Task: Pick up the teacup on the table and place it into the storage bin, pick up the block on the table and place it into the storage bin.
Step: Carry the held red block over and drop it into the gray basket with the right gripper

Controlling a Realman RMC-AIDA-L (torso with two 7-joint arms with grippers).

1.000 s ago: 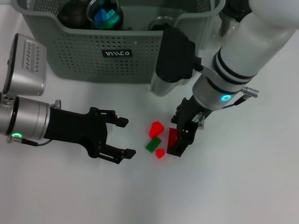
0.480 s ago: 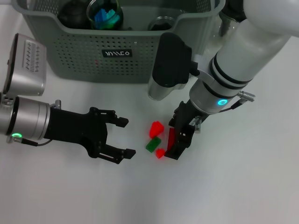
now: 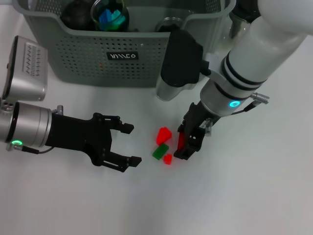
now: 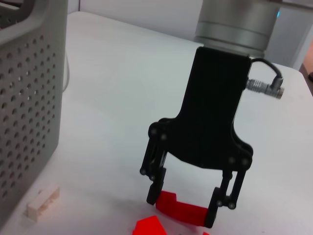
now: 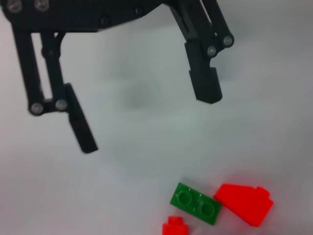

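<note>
Red block (image 3: 181,142) between fingers of down-tilted right gripper (image 3: 188,143).

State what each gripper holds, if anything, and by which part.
The right gripper holds nothing yet, closing on a flat red block at its two ends, low over the table. The left gripper is open, holding nothing.

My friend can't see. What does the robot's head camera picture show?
The right gripper is closing on a flat red plastic block beside small red and green blocks on a white table. The left gripper waits open. A grey-green perforated storage bin stands behind.
</note>
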